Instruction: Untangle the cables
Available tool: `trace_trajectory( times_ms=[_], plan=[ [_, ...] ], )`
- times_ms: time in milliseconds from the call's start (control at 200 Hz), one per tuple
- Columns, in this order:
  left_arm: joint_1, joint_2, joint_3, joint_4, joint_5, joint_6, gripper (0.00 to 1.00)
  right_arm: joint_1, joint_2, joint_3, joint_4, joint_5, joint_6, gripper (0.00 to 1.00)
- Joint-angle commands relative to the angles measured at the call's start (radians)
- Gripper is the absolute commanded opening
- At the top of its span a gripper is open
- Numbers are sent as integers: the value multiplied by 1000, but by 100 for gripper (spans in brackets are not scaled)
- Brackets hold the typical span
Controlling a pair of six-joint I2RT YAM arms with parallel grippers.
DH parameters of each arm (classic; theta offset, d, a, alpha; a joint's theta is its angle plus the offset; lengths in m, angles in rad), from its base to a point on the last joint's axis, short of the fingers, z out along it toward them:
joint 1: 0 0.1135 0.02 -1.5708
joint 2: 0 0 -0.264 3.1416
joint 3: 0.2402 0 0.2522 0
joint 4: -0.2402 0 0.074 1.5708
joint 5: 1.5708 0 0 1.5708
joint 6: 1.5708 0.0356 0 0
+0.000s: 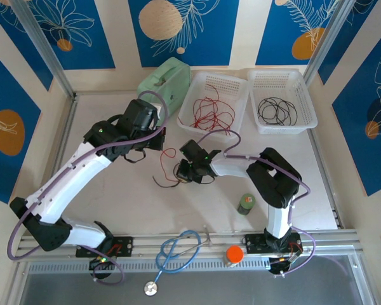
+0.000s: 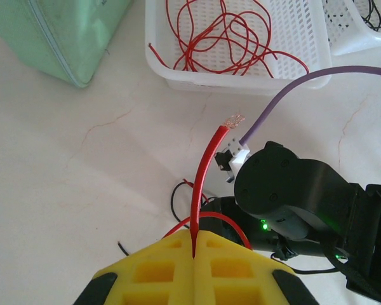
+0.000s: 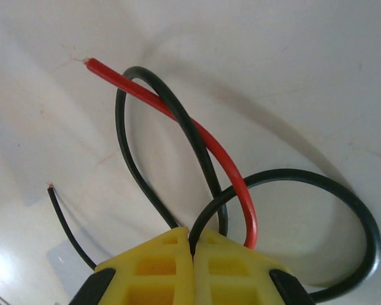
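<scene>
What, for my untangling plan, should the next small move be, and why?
Probably draw the left end effector away from the right end effector: the left is shut on the red cable, the right on the black cable, and red crosses the black loop.

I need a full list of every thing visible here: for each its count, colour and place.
table: one, pale, under everything.
baskets: two, white, side by side at the far edge.
red wires: bundle, red, in the left basket.
black wires: bundle, black, in the right basket.
case: one, pale green, left of the baskets.
red cable: one, red, table centre, crossing the black cable.
black cable: one, black, table centre.
jar: one, green, table's right part.
round cap: one, orange, on the near rail.
stethoscope: one, blue tube, metal disc, near edge.
arms: two, white and black, near edge.
left end effector: one, yellow fingers, shut on red cable.
right end effector: one, yellow fingers, shut on black cable.
</scene>
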Motion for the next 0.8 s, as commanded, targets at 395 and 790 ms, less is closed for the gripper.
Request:
trace_trajectory(
  times_ms=[395,790],
  plan=[
    [168,-196,-105,-164,-205,23,0,-221,-851,-208,-395,523,-184,0],
    [420,-96,-85,-151,-261,84,0,-584,-1050,-253,-485,523,-344,0]
  ],
)
